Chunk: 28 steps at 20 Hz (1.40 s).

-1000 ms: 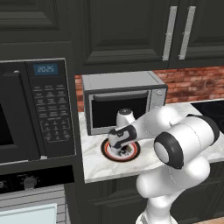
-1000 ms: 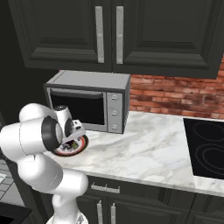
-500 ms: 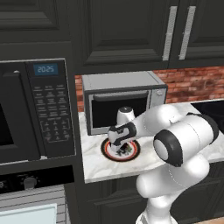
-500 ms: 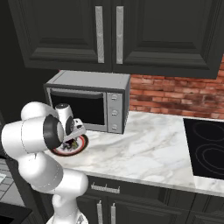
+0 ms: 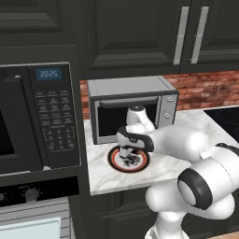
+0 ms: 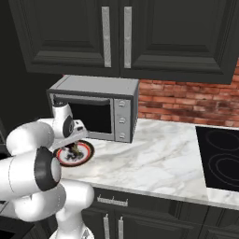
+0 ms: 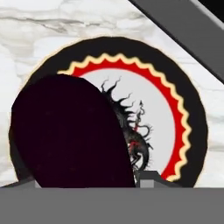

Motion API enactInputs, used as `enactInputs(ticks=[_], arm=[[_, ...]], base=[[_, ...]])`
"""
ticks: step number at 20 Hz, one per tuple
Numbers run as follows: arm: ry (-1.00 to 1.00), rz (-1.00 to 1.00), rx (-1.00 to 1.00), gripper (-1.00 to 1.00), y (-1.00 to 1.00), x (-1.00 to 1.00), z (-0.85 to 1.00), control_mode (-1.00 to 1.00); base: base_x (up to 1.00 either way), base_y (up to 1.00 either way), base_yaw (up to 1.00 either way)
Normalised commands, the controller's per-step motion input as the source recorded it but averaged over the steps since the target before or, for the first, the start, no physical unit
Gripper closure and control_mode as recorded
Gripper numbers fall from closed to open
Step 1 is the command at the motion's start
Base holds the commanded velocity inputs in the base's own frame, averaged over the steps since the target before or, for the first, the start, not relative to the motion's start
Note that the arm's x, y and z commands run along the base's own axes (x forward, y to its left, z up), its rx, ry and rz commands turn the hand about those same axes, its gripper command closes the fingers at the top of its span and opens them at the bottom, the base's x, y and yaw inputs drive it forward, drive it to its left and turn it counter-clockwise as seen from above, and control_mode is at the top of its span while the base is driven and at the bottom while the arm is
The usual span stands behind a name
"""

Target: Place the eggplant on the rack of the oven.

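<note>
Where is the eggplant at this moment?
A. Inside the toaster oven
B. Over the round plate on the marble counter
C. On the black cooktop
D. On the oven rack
B: the hand view shows the eggplant over the round plate on the marble counter.

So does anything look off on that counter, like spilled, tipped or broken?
Nothing stands out. The eggplant lies on the round plate, between the gripper's fingertips. The plate sits flat on the marble counter in front of the toaster oven. No spill or damage is visible.
</note>
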Motion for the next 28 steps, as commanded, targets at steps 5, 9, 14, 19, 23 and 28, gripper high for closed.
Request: enactInputs(ticks=[5,9,14,19,23,28], arm=[[-0.03,-0.03,0.02,1.0,0.0,-0.62,1.0,-1.0],[-0.09,-0.1,0.0,1.0,0.02,-0.91,1.0,-1.0],[-0.04,-0.2,0.07,1.0,-0.1,-1.0,1.0,-1.0],[-0.1,-0.22,0.05,1.0,0.0,-1.0,0.57,-1.0],[-0.08,-0.18,0.02,1.0,0.21,-0.99,0.16,-1.0],[-0.03,-0.08,-0.01,1.0,0.72,-0.79,-0.02,-1.0]], base=[[0.0,0.0,0.0],[0.0,0.0,0.0],[0.0,0.0,0.0],[0.0,0.0,0.0],[0.0,0.0,0.0],[0.0,0.0,0.0]])
